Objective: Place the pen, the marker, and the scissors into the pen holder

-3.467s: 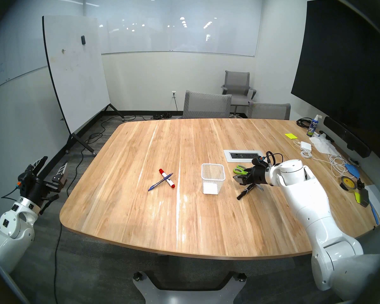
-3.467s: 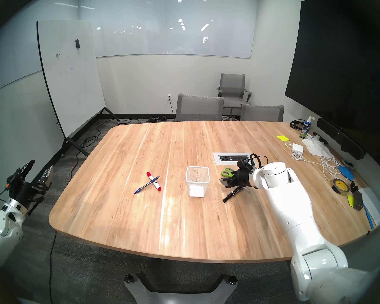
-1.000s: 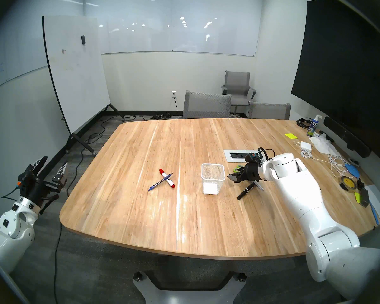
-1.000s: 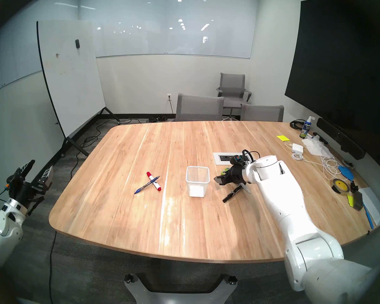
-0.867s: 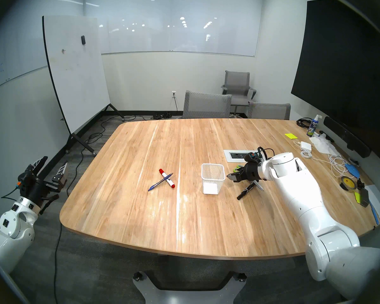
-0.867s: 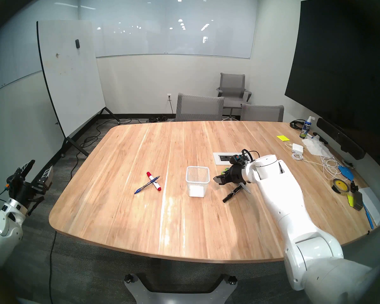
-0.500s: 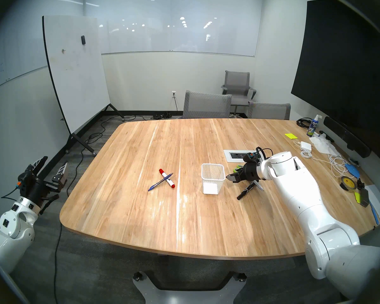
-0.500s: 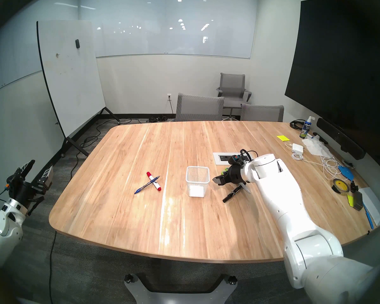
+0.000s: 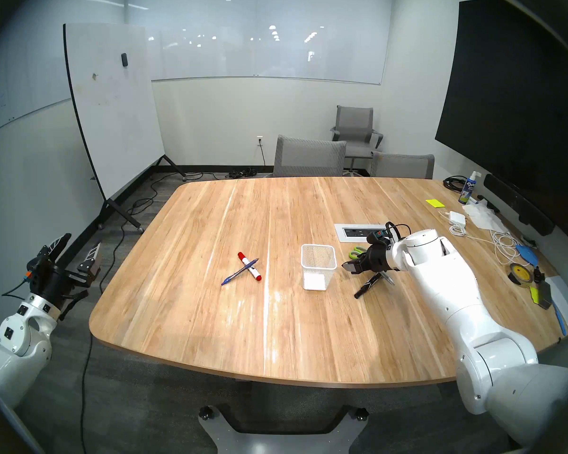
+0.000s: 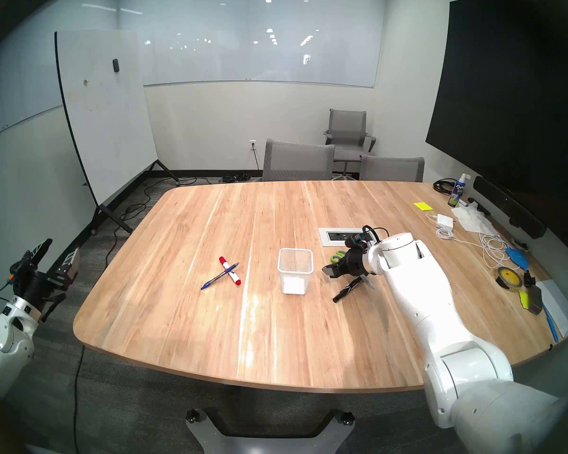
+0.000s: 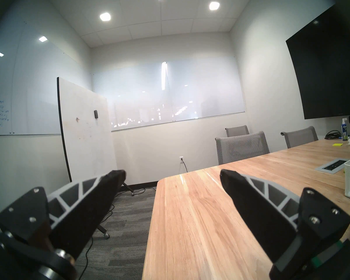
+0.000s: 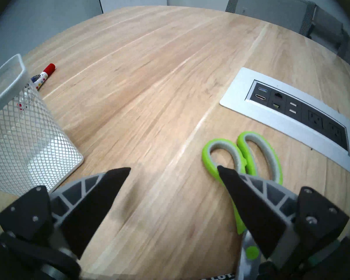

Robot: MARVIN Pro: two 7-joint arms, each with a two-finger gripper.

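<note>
On the wooden table, the scissors lie lower right in the right-wrist view, under the right gripper, whose jaws are spread and empty. The holder stands left; it could be knocked by a sideways approach. The left gripper is likewise spread, empty.

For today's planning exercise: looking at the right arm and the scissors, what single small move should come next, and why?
Probably shift the right end effector sideways toward the scissors before lowering. It is open and empty, its gap sits over bare table beside the green handles, and one finger overlaps them. Centring should let both fingers straddle the scissors.
</note>
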